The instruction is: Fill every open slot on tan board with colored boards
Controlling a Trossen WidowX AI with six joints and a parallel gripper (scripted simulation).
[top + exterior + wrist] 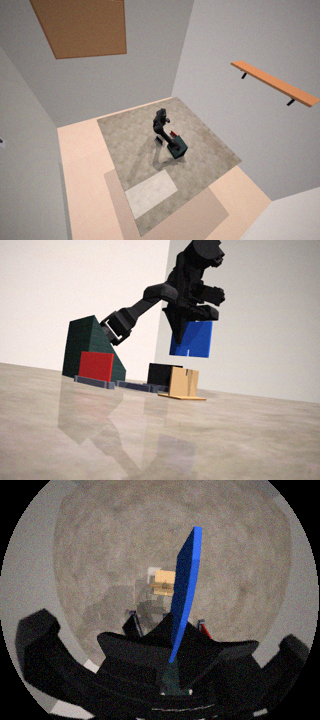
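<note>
Where the blue board (197, 338) (187, 585) hangs: in the air above the tan board, upright, apart from it, notch facing down.
Gripper (179, 339) (172, 616): closed on the blue board, finger pointing downward along its face; tips indistinct from the top.
Tan board (180, 382) (161, 585): standing upright on a flat tan base plate (180, 397) (165, 575); open slot (186, 372) in the top edge.
Crossing: blue board runs crosswise to the tan board in the wrist view; exact alignment of notch and slot cannot be told.
Red board (173, 133) (95, 366) (206, 631): upright in a low grey holder (90, 382) (201, 622), near the green block.
Black board (159, 140) (160, 374) (132, 626): upright, partly behind the tan board in the exterior view.
Middle holder (133, 386) (166, 615): low, grey, between the red and black boards.
Green block (182, 144) (77, 345) (170, 680): dark, slope-sided, at the foot of the black arm (165, 136) (147, 304).
Shelf (276, 82): orange, wall-mounted on black brackets.
Wall panel (87, 28): brown, flat-faced.
Pale rectangle (151, 193): on the mottled floor, well apart from the boards.
</note>
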